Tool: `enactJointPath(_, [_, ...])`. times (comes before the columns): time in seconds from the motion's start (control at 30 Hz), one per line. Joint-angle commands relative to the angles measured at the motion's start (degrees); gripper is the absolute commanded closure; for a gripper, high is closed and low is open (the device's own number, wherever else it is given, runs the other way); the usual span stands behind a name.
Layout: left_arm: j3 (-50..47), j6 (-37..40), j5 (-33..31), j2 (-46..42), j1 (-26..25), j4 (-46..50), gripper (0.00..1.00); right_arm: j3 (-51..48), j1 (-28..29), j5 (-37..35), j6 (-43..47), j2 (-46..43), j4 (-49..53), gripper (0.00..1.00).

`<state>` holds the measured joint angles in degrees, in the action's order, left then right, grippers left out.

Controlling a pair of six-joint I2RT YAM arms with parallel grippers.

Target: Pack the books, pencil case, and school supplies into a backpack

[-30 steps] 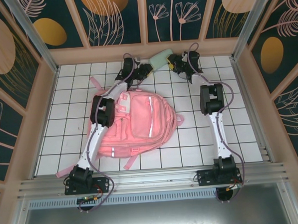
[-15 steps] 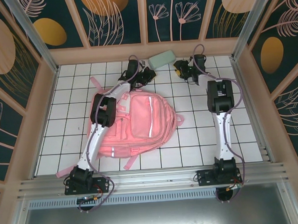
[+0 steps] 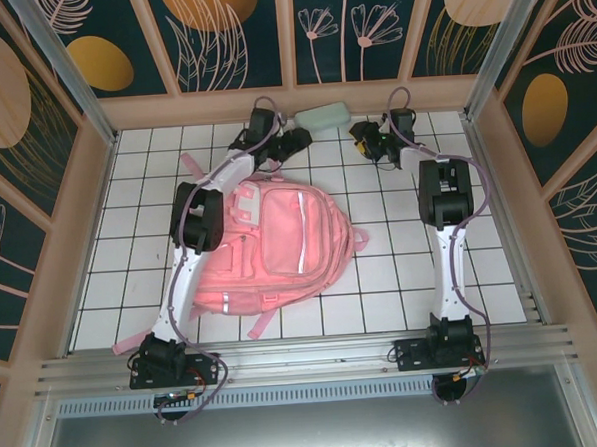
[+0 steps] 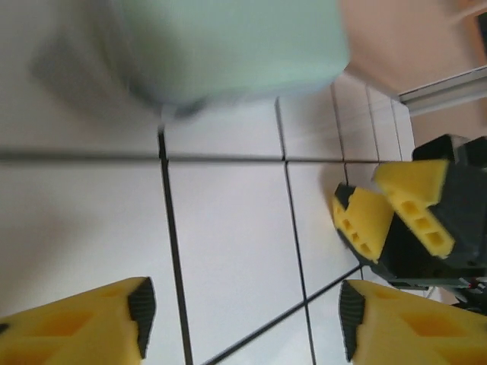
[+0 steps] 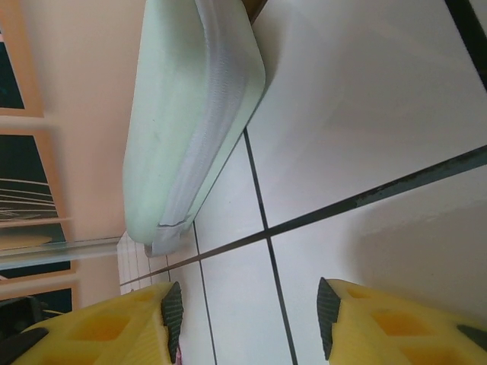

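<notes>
Top view: a pink backpack (image 3: 279, 239) is laid flat on the tiled tabletop (image 3: 401, 268), left of centre, approx. between the two arms. A mint pencil case (image 3: 322, 114) is seen at the far edge by the back wall (image 3: 292, 102), well apart from the backpack. The left jaws are held just near-left of the case and the right jaws just to its right. Neither is touching it.

Left wrist: the left jaws are spread wide, pads (image 4: 84, 323) at the bottom corners w/ bare tile between. The case (image 4: 228, 46) is blurred at the top, prob. resting on the tile. The right arm's pads (image 4: 361, 224) are seen at the right edge.

Right wrist: the right jaws are apart too, pads (image 5: 396, 327) w/ nothing between. The case (image 5: 190, 114) is seen ahead, beside the wall.
</notes>
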<state>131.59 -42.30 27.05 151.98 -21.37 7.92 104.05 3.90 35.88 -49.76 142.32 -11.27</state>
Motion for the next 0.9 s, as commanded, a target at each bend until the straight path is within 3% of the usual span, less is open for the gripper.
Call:
enactJointPath(0.0, [5.0, 1.9, -2.5, 1.3, 3.6, 0.5, 0.23, -1.4, -0.8, -0.3, 2.7, -2.8, 2.3, 0.47])
enactJointPath(0.1, [8.2, -1.2, -0.3, 5.8, 4.6, -3.5, 0.13, -1.0, -0.8, 1.1, 2.4, -2.1, 1.4, 0.47])
enactJointPath(0.3, [11.8, -7.4, -1.8, 12.2, 5.0, -14.4, 0.07, -1.0, -0.7, 3.1, 1.2, -1.3, -0.8, 0.47])
enactJointPath(0.43, [19.7, -13.3, -1.7, 18.4, 5.1, -17.5, 0.07, -1.0, -0.8, 3.6, 1.2, -0.9, -1.0, 0.47])
enactJointPath(0.53, [17.9, -16.5, -0.8, 19.2, 4.9, -21.8, 0.08, -0.9, -0.9, 4.3, 0.7, -0.3, -1.5, 0.47])
enactJointPath(0.87, [18.6, -16.9, -0.2, 20.8, 1.9, -20.5, 0.13, 0.0, -0.9, 5.4, -1.5, 1.2, -2.9, 0.48])
